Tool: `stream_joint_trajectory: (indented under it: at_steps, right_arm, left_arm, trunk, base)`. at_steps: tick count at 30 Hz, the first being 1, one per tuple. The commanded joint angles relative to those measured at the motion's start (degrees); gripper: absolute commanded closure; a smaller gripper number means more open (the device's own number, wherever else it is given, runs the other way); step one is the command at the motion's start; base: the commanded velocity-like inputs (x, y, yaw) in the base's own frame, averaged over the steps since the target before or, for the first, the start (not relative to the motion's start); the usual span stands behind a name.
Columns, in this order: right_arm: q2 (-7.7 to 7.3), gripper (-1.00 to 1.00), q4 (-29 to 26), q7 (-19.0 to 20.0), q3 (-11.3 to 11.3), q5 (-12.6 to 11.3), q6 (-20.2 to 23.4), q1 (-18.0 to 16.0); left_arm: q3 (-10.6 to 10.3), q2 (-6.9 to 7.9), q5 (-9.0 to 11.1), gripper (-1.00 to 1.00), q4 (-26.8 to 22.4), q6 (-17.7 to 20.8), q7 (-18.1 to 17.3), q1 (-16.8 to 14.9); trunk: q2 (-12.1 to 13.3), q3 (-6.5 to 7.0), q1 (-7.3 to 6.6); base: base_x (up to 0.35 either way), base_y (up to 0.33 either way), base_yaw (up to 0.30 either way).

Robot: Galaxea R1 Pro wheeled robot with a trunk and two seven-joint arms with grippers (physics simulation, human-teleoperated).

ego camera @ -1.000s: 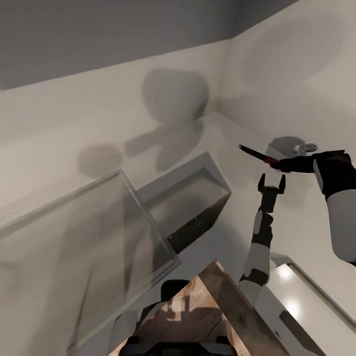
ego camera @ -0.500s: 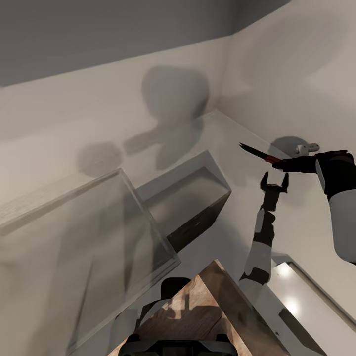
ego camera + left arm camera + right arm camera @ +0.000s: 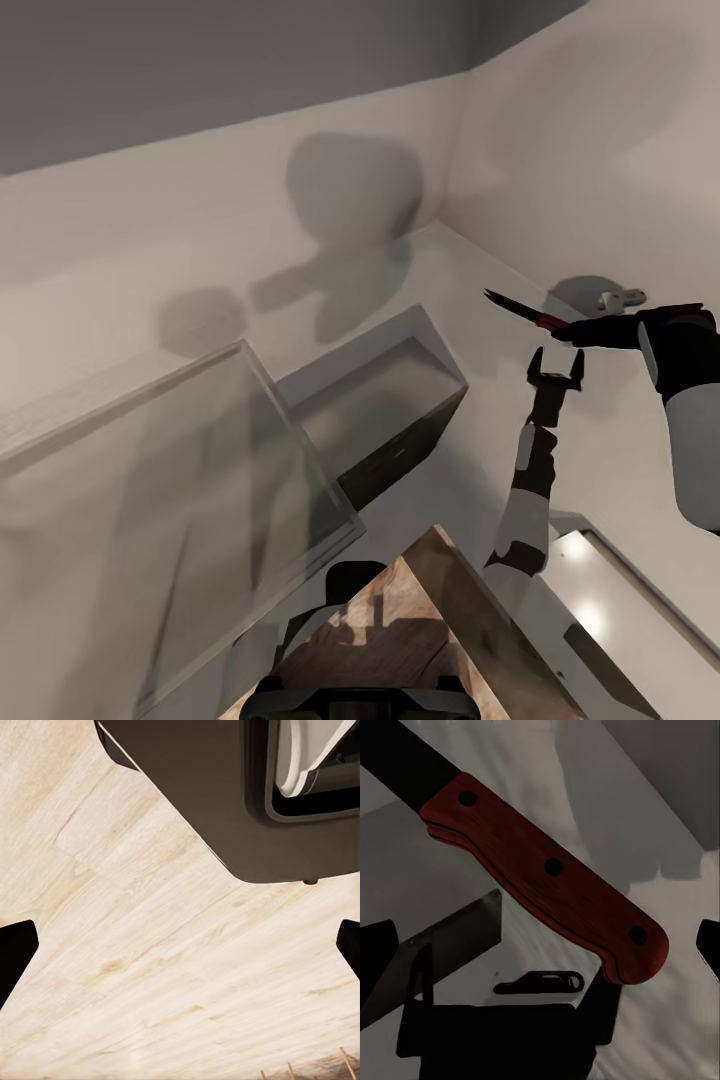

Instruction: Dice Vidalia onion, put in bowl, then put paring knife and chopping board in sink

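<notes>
Steel sits close to my left gripper (image 3: 555, 372), whose fingers stand spread and empty just under the paring knife (image 3: 547, 870). My right gripper (image 3: 585, 335) is clamped on its handle: smooth red-brown wood with three dark rivets, ahead of a short, dark, pointed blade. A careless swing could strike blade against fingers, or the slick handle could twist loose. Below lies the chopping board (image 3: 400, 630), brown and grainy.
</notes>
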Motion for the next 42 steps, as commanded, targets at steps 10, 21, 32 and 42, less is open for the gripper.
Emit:
stream_joint_trajectory:
  at_steps: [10,21,32,42]
  right_arm:
    - [0.05,-1.00,-0.1,0.8,-0.3,0.5,-2.1,0.0]
    - [0.12,-1.00,-0.1,0.8,-0.3,0.5,-2.1,0.0]
    - [0.23,-1.00,-0.1,0.8,-0.3,0.5,-2.1,0.0]
    - [0.23,-1.00,-0.1,0.8,-0.3,0.5,-2.1,0.0]
  left_arm:
    - [-0.1,0.05,0.1,-1.00,-0.2,0.4,0.3,0.0]
    - [-0.1,0.00,0.1,-1.00,-0.2,0.5,0.3,0.0]
    - [-0.1,0.03,0.2,-1.00,-0.2,0.5,0.3,0.0]
    - [-0.1,0.04,0.2,-1.00,-0.2,0.5,0.3,0.0]
  trunk:
    - [-0.1,-0.08,0.04]
    - [-0.1,-0.08,0.04]
    - [-0.1,-0.08,0.04]
    - [-0.1,-0.08,0.04]
  base:
    - [0.000,0.000,0.000]
    - [0.003,0.000,0.000]
    - [0.050,0.000,0.000]
    - [0.023,-0.013,0.000]
